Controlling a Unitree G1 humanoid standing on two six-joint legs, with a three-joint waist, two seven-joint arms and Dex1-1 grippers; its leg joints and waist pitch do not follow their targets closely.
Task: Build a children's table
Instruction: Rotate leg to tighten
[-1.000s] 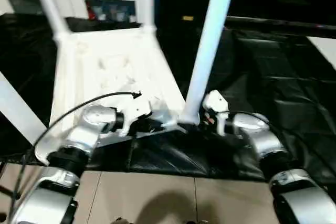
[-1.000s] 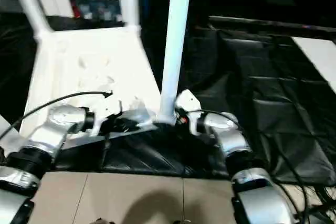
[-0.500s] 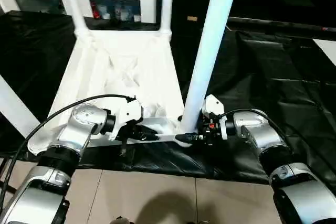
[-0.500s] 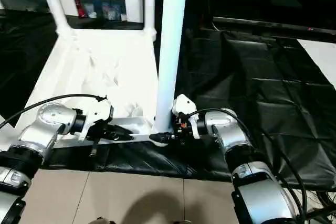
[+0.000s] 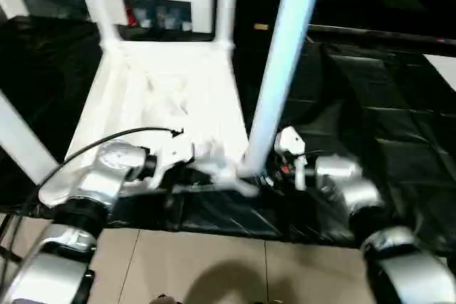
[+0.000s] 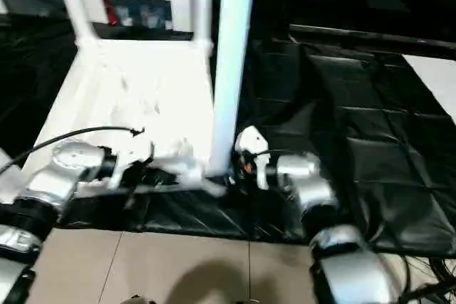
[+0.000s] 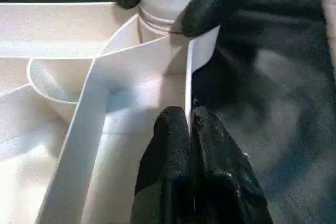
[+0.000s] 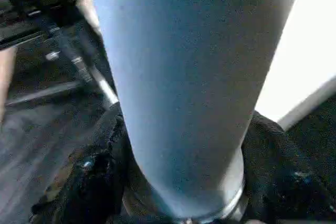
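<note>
Compared with half a second back: near edge of the tabletop [image 5: 167,94] raised slightly, or so it seems through the blur; both arms much where they were. Lying upside down on the black sheet [image 5: 370,105], centre to 10 o'clock of the head view. White, ribbed inside, with a raised rim. Two legs [image 5: 226,1] standing in the far corners, one thick leg [image 5: 281,69] rising from the near corner socket [image 7: 157,22] toward 12 o'clock. Left gripper [image 7: 190,129] pinched shut on the rim. Right gripper [image 8: 178,182] clasping the near leg's base.
</note>
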